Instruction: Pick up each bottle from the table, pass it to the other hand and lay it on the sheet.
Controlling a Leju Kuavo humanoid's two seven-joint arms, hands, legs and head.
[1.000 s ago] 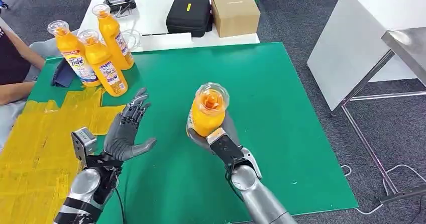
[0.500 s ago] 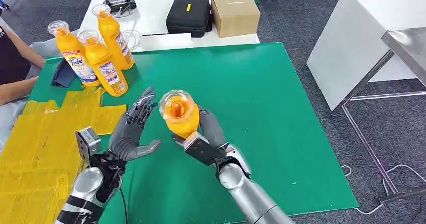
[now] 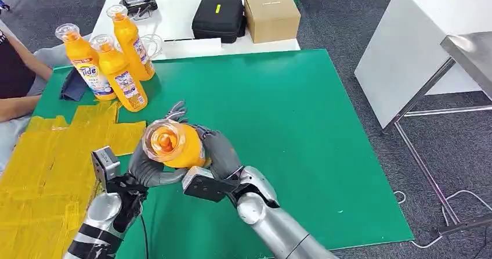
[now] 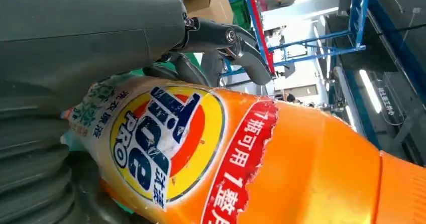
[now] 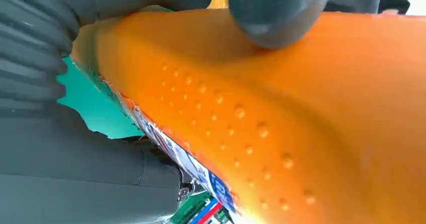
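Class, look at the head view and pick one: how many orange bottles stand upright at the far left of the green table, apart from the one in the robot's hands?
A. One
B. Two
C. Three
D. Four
C. Three orange bottles stand together at the far left of the green table, while the right hand holds a fourth bottle against the left hand.

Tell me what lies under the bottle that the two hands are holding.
Green mat lies under the raised bottle, near the yellow sheet. The right hand grips it; the left hand cups it. The mat straight below is covered by them.
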